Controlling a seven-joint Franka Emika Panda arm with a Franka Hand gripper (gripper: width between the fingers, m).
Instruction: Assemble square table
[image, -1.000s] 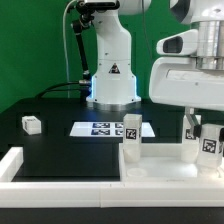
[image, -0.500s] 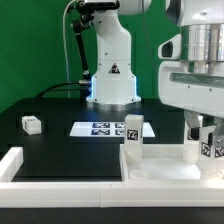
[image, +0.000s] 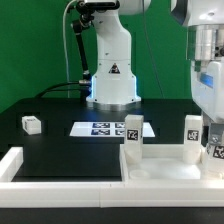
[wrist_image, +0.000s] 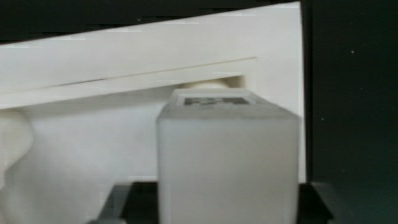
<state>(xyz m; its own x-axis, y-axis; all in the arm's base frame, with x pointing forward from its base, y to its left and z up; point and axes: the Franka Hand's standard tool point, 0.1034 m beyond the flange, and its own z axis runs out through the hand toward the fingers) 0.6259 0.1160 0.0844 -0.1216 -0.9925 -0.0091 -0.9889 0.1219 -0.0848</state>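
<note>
Apparently seating a leg (image: 215, 152) on the square panel (image: 160, 172), near right, the gripper (image: 213, 128) straddles it; whether its jaws pinch it, I cannot tell. Next: open, then close on the same leg again.

Square panel (image: 166, 170) and arm (image: 210, 80) cropped

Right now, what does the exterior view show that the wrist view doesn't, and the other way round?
Only exterior: the robot base, the marker board, a loose leg lying on the black table, and a standing leg toward that view's left. Only wrist: a close-up of the plain top end of the near leg. Both: the square panel, and probably that near leg, the one at the exterior view's right.
</note>
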